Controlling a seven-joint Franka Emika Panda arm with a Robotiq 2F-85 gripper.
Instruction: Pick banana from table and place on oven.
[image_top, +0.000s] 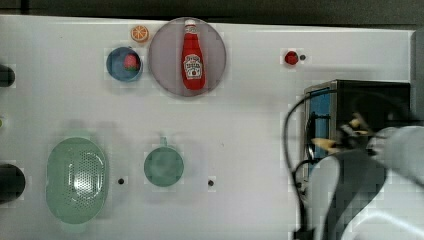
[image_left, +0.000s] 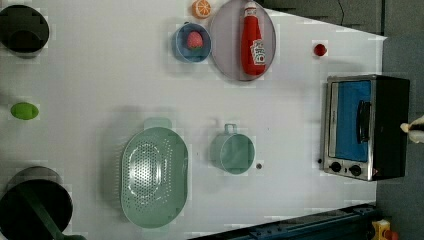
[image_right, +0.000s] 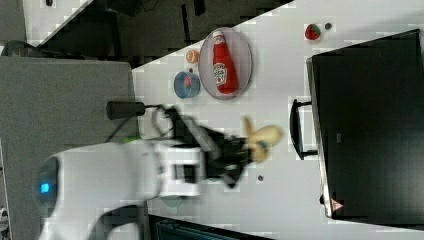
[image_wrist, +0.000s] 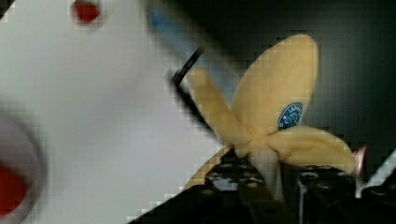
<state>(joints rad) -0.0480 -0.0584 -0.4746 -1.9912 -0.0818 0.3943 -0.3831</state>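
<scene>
While the white, smooth-shelled robot arm (image_right: 125, 175) reaches across the counter (image_top: 240, 130), its black tool (image_right: 252, 147) is clamped on the banana (image_right: 262, 137). In the right view the banana hangs above the flat white counter, just short of the oven's thin black door handle (image_right: 296, 129), its pale yellow peel flaps spreading from the tool. The wrist view shows the fruit close up: a soft, matte, rounded yellow body (image_wrist: 280, 88) with a small round blue sticker (image_wrist: 290, 115), peel strips curling out to either side, and a paler stalk running down between the dark fingers. In the top view, bits of the yellow peel (image_top: 325, 143) show beside the arm's grey shell, near the oven's front.

The oven (image_left: 367, 127) is a boxy appliance at the left view's right, with a flat black top, a silver metal frame, a bluish glass door and two dark round knobs.

Elsewhere on the counter sits a round grey plate (image_top: 165, 70) carrying a glossy red ketchup bottle (image_top: 193, 55) lying flat. Beside it stands a small blue bowl (image_top: 116, 67) with a red strawberry (image_top: 131, 61) inside, and a round orange slice (image_top: 140, 33). Nearer the top view's bottom lie a pale green oval colander (image_top: 76, 177) dotted with holes and a green cup (image_top: 163, 166) with a handle. A small red item (image_top: 291, 58) lies apart near the oven.
</scene>
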